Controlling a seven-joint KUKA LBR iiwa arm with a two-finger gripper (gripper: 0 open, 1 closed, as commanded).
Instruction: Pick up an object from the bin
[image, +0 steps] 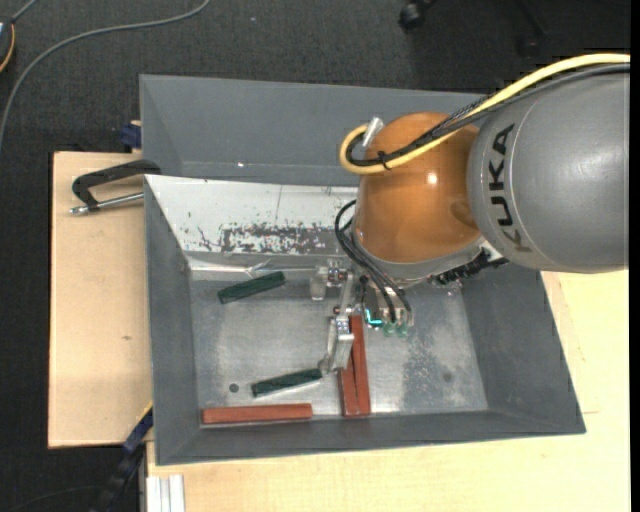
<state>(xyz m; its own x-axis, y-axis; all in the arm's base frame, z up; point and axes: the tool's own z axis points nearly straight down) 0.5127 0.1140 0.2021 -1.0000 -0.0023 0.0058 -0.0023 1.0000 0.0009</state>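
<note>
My gripper (342, 332) hangs below the orange wrist cover in the middle of the bin, over the upper end of a red-brown bar (356, 382) that runs toward the front wall. A dark green bar (287, 382) lies just left of it, its right end close to the gripper's lower metal part. Along the front wall a second red-brown bar (257, 413) lies flat.
Another dark green bar (252, 288) lies at the back left of the floor, near the rear wall. A small dark speck (233, 389) sits on the floor at the left. The arm and its cover hide the bin's back right.
</note>
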